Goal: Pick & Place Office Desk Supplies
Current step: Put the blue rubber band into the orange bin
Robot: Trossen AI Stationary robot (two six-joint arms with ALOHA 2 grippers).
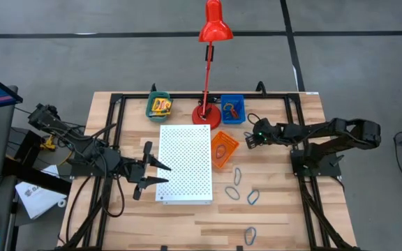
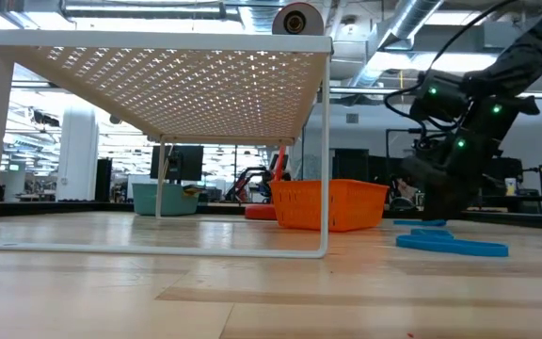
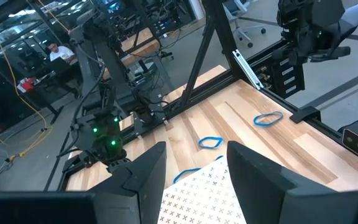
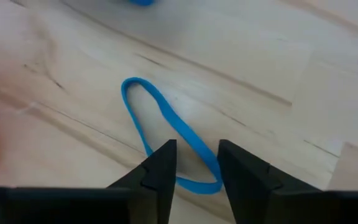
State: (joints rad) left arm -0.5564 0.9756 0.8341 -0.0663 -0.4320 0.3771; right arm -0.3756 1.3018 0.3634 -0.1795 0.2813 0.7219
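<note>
The wooden table point(image 1: 278, 216) is flat around the orange bin point(image 1: 223, 148) – an open workshop is seen behind it. The right gripper point(image 4: 196, 149) is moving just beside the bin, on the side away from the white board point(image 1: 185, 164), jaws parted and empty. A blue loop point(image 4: 178, 123) is straddled at its near end – its long axis runs slantwise away, flat on the wood. The left gripper point(image 1: 166, 174) is held open too, well apart across the board.

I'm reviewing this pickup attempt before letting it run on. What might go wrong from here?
The right gripper straddles only one end of a thin blue loop lying flat on the table, so its fingers may scrape wood or miss it. The orange bin sits close beside that gripper; a nudge looks possible.
</note>
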